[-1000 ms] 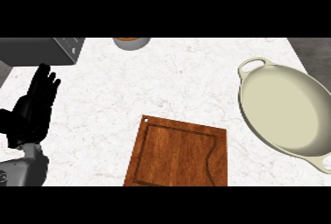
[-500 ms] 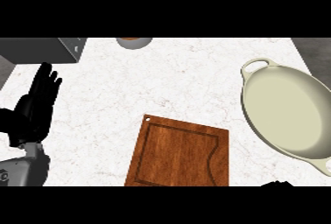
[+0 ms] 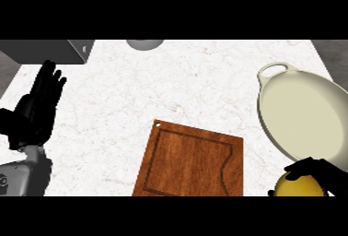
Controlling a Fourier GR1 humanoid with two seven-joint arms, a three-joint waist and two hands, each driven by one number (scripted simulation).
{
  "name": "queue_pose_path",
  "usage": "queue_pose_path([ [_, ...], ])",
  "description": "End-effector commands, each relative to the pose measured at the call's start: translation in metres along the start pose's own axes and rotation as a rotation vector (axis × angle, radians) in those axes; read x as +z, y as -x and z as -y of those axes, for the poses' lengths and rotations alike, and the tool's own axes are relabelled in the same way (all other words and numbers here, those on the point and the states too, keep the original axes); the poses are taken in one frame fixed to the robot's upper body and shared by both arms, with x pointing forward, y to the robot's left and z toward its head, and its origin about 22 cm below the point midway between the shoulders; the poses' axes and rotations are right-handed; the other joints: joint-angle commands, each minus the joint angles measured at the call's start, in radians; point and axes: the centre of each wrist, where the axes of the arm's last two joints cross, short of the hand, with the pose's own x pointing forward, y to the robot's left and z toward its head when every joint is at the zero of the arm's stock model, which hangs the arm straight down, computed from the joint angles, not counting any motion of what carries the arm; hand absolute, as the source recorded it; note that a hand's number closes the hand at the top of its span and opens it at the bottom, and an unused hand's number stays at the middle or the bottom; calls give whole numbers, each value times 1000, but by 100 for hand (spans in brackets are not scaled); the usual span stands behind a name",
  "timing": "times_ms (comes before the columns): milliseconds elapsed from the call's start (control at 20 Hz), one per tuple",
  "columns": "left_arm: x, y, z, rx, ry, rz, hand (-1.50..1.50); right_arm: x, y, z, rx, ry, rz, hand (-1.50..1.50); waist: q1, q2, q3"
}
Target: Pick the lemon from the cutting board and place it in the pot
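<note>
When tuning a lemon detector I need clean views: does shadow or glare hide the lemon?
Head view: even light, no glare on the lemon; what hides it is the right hand curled over its top and the view's lower edge cutting it. Head view: no hard shadow on the cutting board or pot.

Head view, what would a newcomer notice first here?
The yellow lemon at the lower right edge, with the right hand curled over it in black fingers, just below the big cream pot. Next, the bare wooden cutting board at bottom centre. The left hand rests open at the left edge, fingers up.
</note>
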Motion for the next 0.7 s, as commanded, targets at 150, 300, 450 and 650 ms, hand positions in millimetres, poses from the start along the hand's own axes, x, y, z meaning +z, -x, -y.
queue_pose_path([
  [150,-4,-10,-4,-6,5,2,0,-50,52,26,-313,80,-50,150,12,0,2],
  [300,-2,-3,12,14,8,-8,0,-69,89,48,71,123,-51,150,6,0,0],
  [450,-5,-7,12,10,22,1,0,-93,113,47,214,165,-89,150,18,4,-1],
  [650,-8,-6,21,7,23,-19,0,-126,148,27,230,142,-88,150,15,1,-1],
])
